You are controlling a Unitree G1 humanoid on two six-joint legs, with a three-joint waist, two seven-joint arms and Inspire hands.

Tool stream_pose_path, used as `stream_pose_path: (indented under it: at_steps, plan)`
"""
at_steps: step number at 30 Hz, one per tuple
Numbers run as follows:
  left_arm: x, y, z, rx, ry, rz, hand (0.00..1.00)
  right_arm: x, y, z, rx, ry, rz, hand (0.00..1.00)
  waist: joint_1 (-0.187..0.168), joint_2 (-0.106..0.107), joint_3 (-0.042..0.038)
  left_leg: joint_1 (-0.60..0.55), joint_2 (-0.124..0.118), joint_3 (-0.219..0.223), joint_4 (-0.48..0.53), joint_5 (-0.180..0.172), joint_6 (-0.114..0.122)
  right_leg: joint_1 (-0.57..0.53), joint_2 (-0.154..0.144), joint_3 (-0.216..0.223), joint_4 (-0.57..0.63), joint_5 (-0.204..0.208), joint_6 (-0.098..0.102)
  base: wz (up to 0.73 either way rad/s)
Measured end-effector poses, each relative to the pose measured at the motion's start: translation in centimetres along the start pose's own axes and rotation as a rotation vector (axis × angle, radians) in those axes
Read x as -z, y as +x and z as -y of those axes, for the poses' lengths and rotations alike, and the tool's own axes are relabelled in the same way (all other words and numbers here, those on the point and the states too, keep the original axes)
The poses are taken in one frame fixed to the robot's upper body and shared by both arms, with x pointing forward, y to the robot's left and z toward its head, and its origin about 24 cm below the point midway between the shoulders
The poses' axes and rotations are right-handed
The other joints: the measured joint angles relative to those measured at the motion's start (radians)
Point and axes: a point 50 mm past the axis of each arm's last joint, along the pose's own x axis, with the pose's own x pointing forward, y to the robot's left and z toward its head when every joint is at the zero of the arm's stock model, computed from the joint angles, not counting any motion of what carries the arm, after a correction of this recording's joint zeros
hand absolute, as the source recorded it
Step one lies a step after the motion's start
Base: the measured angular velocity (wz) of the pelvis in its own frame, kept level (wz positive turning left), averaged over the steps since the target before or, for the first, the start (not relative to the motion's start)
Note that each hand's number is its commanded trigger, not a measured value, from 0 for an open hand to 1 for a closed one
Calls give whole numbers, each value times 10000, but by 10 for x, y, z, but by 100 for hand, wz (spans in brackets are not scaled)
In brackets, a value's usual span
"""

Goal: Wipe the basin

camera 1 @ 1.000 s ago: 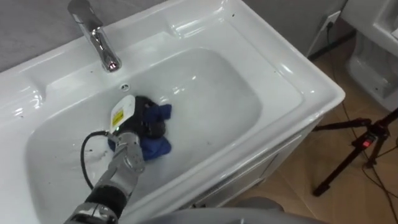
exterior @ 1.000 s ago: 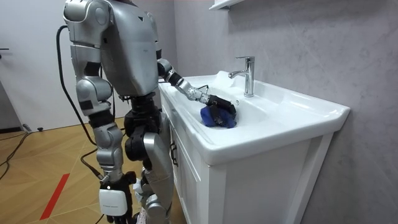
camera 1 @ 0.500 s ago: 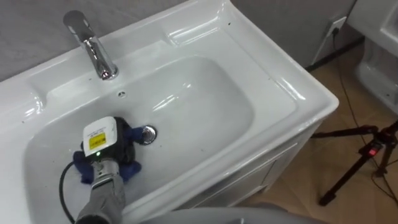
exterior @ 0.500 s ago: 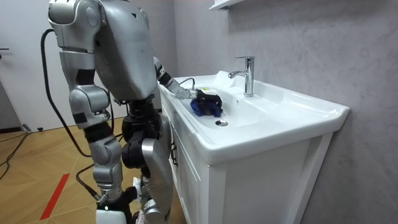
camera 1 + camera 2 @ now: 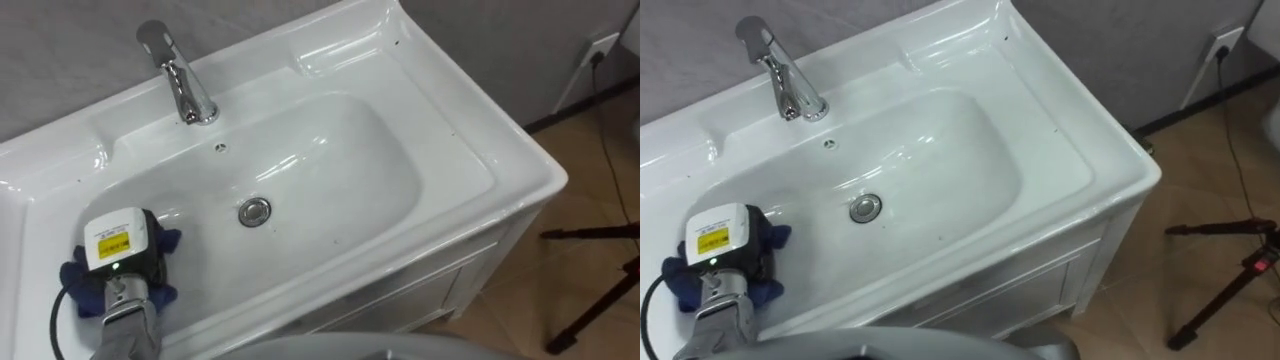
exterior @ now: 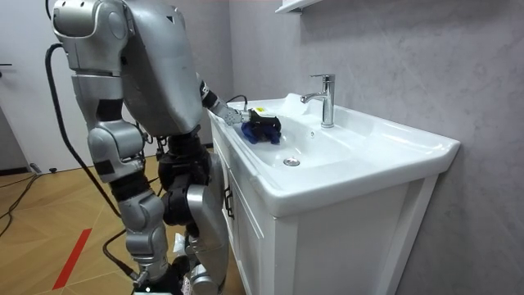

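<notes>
1. Nearest, at the near left end of the basin point(image 5: 340, 160), the left hand point(image 5: 135, 268) lies on top of the blue cloth point(image 5: 72, 278). The cloth sits bunched on the bowl's left slope, close to the near wall. The back of the hand hides the fingers, so I cannot tell whether they curl round the cloth or press flat on it.
2. The right hand point(image 6: 146, 281) hangs low beside the robot's leg in the room view. It is idle, and its fingers cannot be made out.
3. The step in hand looks like a wiping stroke, with the cloth at the left end of its travel. To do it well, the palm should bear down evenly. The cloth should sit fully under the hand, so that fabric and not the hand's shell rubs the porcelain.
4. Further in, the drain point(image 5: 254, 211) sits on the bowl floor, apart from the cloth. A stroke to the right should pass over or round it slowly, since loose folds could catch there.
5. The right half of the bowl lies well apart from the cloth, and reaching it probably calls for a long, low sweep.
6. Farthest off stand the overflow hole point(image 5: 221, 147) and the faucet point(image 5: 185, 85). Strokes up the far wall should stop short of the spout.
</notes>
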Motion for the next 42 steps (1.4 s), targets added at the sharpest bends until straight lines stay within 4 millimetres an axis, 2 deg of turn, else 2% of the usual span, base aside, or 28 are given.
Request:
stream_pose_path:
  at_steps: [15, 20, 23, 28, 29, 31, 33, 36, 42]
  plan:
    - [0, 2, -2, -48, 70, 70, 100, 8, 1, -1, 76, 171, -26, 0, -37, 81, 18, -161, 17, -249, 2, 33, -20, -68, -16, -172, -21, -15, -58, 4]
    - [0, 2, -2, -21, 54, 57, 100, 11, 1, -2, 16, 514, -97, 0, -90, 70, 48, -120, 24, -253, -4, 33, -21, -22, -12, -159, -42, -16, -60, 1]
    - [-1, 4, -4, -88, 41, 50, 100, 11, 1, -3, -26, 535, 2, 0, -142, -14, 106, -129, 19, -274, -4, 33, -21, -40, -11, -134, -13, -68, -37, 5]
    - [-4, 8, -9, -289, -425, -258, 100, 6, 1, -10, -419, 784, 126, 0, -361, -362, 246, -190, 11, -298, 57, 35, -25, -61, -14, -128, 43, -148, 74, 7]
    - [-5, 9, -9, -286, -512, -293, 100, 5, 1, -12, -455, 695, 130, 0, -380, -430, 244, -206, 9, -293, 90, 35, -25, -67, -21, -127, 51, -165, 102, 0]
    - [-10, 11, -11, -323, -846, -362, 100, 6, 2, -19, -720, 455, 9, 0, -388, -703, 235, -180, 0, -292, 143, 34, -25, -52, -25, -103, 116, -197, 90, 0]
    - [-16, 15, -13, -350, -1290, -474, 100, 8, 2, -23, -793, 272, -86, 0, -392, -833, 229, -174, -3, -293, 140, 34, -25, -48, -24, -96, 115, -189, 88, 0]
    - [-25, 17, -14, -162, -1665, -523, 100, 11, 2, -28, -893, 165, -230, 0, -384, -976, 222, 19, -14, -253, 125, 34, -25, 125, -13, -9, 75, -121, 2, -6]
    - [-47, 22, -16, 171, -3164, -857, 100, 4, 1, -40, -1066, -505, -214, 0, -291, -1171, 226, 173, -42, 148, 114, 33, -25, 181, 11, 272, 59, -82, 117, -13]
